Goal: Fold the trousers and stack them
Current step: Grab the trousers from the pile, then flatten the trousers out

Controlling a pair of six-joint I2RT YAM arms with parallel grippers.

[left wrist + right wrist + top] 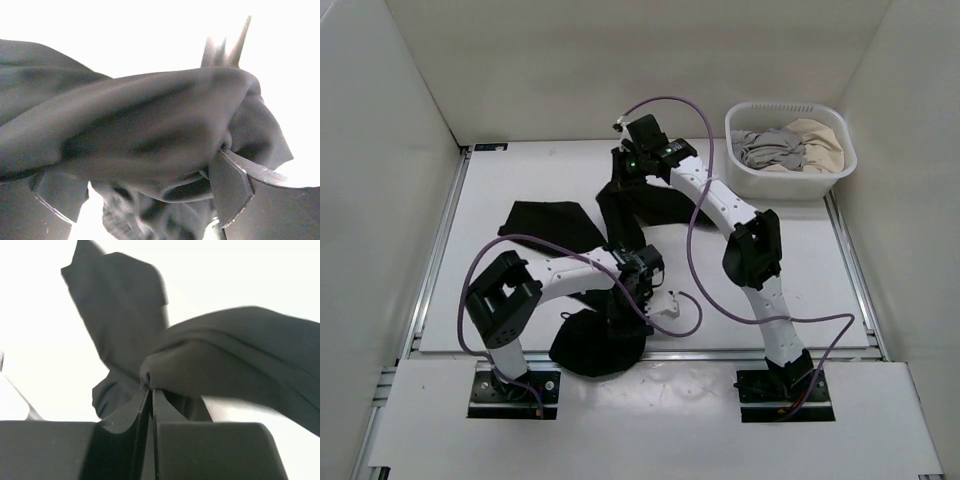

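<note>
The black trousers [545,222] lie crumpled across the middle of the white table, with a bunch [595,345] at the near edge. My right gripper [628,165] is at the far end of the cloth. In the right wrist view it [150,386] is shut, pinching a fold of the trousers [220,360] at its tips. My left gripper [642,283] is over the near middle of the trousers. In the left wrist view its jaws [145,170] stand wide apart, with the trousers [150,120] draped over and between the fingers [231,190].
A white basket [750,178] stands at the far right, holding a grey garment [770,148] and a beige garment [820,140]. Purple cables loop over the table by both arms. A small white part [670,303] hangs near the left gripper. White walls enclose the table.
</note>
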